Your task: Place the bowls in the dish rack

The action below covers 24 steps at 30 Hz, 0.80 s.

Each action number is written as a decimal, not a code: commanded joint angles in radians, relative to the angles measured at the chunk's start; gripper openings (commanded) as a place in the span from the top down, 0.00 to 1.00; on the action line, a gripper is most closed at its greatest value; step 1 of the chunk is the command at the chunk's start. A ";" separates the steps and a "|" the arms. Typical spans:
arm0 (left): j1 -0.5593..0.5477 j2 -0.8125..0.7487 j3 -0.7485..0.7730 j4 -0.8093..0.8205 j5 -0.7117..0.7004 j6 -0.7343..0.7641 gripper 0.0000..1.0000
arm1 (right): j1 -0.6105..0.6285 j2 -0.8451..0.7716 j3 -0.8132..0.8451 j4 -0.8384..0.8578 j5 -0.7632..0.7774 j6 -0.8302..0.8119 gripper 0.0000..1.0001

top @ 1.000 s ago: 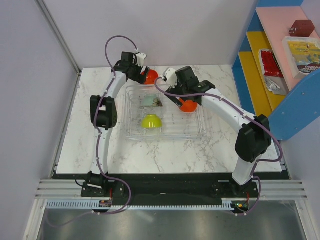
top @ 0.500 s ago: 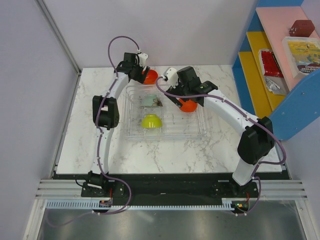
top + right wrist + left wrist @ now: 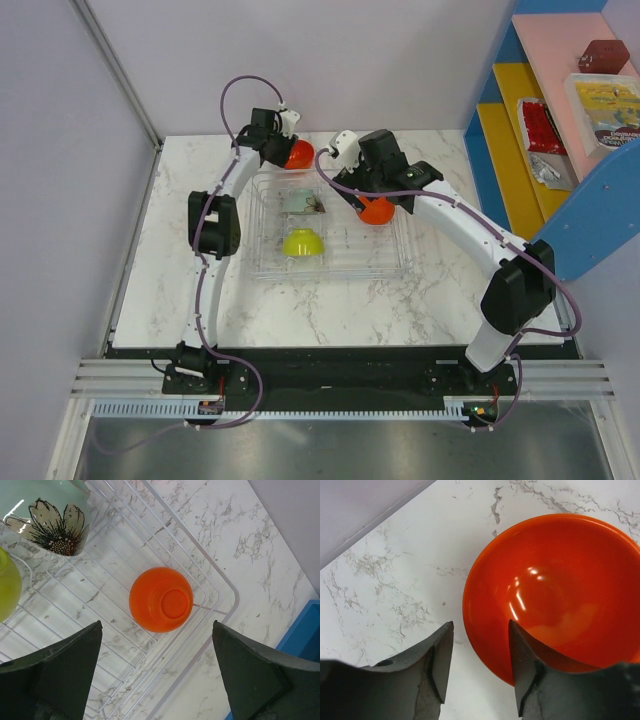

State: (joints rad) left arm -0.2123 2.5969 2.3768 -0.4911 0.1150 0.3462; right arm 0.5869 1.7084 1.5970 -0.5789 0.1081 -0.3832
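Note:
An orange bowl stands upright on the marble behind the dish rack. My left gripper is open and straddles this bowl's near rim, one finger inside and one outside with a gap; it shows at the back left. A second orange bowl lies upside down in the rack's right end. My right gripper hangs wide open above that bowl, apart from it, below its wrist. A yellow-green bowl and a pale floral bowl also sit in the rack.
A blue, yellow and pink shelf unit with packets stands at the right edge; its blue side shows past the rack corner. Grey walls close the back and left of the table.
My left jaws have narrowed around the orange bowl's rim and that arm has shifted slightly right. The right gripper has drawn back a little from the bowl in the rack.

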 commanded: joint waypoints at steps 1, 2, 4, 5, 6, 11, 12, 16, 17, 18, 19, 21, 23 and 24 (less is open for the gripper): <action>-0.012 0.015 0.044 0.028 0.032 0.020 0.50 | 0.001 -0.035 -0.002 0.031 -0.019 0.021 0.02; -0.013 0.015 0.042 0.029 0.032 0.019 0.53 | 0.001 -0.038 -0.002 0.033 -0.021 0.023 0.02; -0.015 0.015 0.041 0.028 0.035 0.019 0.62 | 0.001 -0.036 0.001 0.034 -0.018 0.023 0.02; -0.015 0.015 0.041 0.029 0.034 0.016 0.66 | 0.001 -0.035 0.001 0.034 -0.018 0.024 0.02; -0.015 0.015 0.039 0.028 0.034 0.016 0.73 | 0.001 -0.036 0.001 0.036 -0.018 0.024 0.02; -0.015 0.014 0.041 0.031 -0.001 0.011 0.95 | 0.001 -0.033 0.003 0.045 -0.004 0.033 0.02; -0.015 0.012 0.041 0.032 -0.015 0.008 0.98 | 0.001 -0.035 0.003 0.054 0.001 0.040 0.02; -0.013 0.003 0.042 0.057 -0.110 -0.003 0.98 | 0.001 -0.020 0.007 0.070 0.021 0.069 0.02; -0.012 -0.003 0.042 0.068 -0.148 -0.007 0.98 | 0.001 -0.012 0.011 0.071 0.021 0.075 0.02; -0.012 -0.007 0.045 0.074 -0.167 -0.012 0.98 | 0.001 -0.007 0.009 0.076 0.025 0.081 0.02; -0.010 -0.014 0.045 0.080 -0.205 -0.016 0.98 | 0.001 -0.006 0.008 0.077 0.024 0.087 0.02; -0.007 -0.029 0.045 0.104 -0.250 -0.030 0.98 | 0.001 0.005 0.003 0.083 0.018 0.098 0.02; -0.002 -0.044 0.045 0.121 -0.299 -0.048 0.98 | 0.001 0.011 0.001 0.088 0.018 0.106 0.02; 0.002 -0.060 0.045 0.129 -0.317 -0.052 0.98 | 0.001 0.011 0.001 0.088 0.015 0.109 0.02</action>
State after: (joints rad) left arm -0.2302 2.5965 2.3989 -0.4061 -0.0364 0.3244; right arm 0.5869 1.7119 1.5967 -0.5304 0.1139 -0.3126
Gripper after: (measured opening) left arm 0.052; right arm 0.982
